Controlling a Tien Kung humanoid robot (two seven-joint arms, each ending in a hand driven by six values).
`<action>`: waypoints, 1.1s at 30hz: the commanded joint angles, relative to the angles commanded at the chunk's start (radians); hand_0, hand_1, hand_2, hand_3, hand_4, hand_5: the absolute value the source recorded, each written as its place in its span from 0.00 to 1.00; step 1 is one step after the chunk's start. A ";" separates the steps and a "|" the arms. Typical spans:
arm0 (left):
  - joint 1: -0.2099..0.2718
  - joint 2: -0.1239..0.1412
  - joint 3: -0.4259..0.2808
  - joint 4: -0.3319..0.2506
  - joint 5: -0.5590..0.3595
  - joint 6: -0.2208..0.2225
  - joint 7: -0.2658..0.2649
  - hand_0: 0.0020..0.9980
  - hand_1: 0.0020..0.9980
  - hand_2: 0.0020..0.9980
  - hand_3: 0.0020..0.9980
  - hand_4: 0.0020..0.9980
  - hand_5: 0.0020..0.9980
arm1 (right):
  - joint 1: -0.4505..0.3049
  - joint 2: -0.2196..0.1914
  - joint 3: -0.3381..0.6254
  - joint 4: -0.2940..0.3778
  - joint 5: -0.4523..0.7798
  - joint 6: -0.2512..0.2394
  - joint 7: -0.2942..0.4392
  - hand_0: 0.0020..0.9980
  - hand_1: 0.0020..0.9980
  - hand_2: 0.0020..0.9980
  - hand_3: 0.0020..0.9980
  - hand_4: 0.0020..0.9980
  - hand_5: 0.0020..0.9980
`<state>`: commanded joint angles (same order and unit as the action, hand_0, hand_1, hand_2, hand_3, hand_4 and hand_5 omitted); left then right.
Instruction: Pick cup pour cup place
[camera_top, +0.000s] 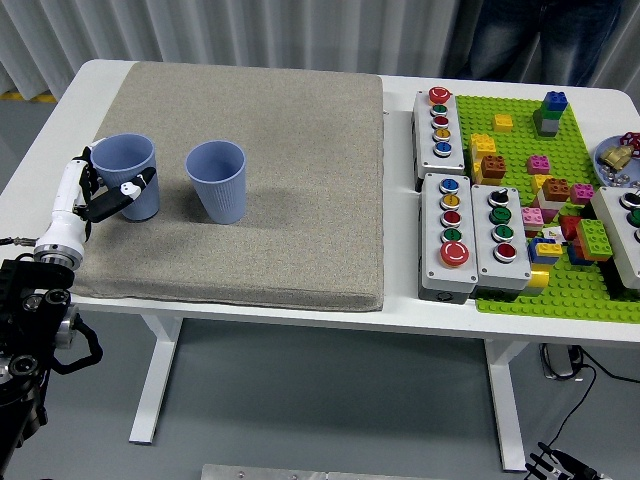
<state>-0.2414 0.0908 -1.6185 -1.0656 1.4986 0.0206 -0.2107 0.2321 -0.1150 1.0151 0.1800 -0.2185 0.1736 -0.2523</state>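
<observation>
My left hand (100, 198) grips the left blue plastic cup (127, 176); lifting crookedly could knock the neighbouring blue plastic cup (217, 180).

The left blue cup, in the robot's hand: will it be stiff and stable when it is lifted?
The left blue cup looks thin-walled, so the left hand could probably dent it. It seems light. Tall and narrower at the base, it may tip easily on the soft grey mat.
</observation>
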 joint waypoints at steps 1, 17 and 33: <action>0.002 0.001 0.001 -0.003 -0.003 0.005 -0.002 0.56 0.61 0.83 0.73 0.77 0.24 | 0.000 0.000 0.000 0.000 0.000 0.000 0.000 0.76 0.68 0.71 0.61 0.18 0.29; 0.044 0.084 0.035 -0.141 -0.030 0.022 -0.003 0.48 0.57 0.79 0.70 0.73 0.19 | -0.003 -0.002 0.004 0.000 -0.007 0.001 0.000 0.76 0.68 0.71 0.61 0.18 0.29; 0.035 0.203 0.069 -0.276 0.152 0.010 0.034 0.46 0.55 0.74 0.67 0.68 0.13 | -0.004 -0.006 -0.004 0.000 0.004 -0.003 0.006 0.76 0.68 0.71 0.61 0.18 0.29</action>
<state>-0.2067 0.2934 -1.5499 -1.3416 1.6510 0.0302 -0.1766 0.2281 -0.1214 1.0111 0.1800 -0.2147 0.1709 -0.2459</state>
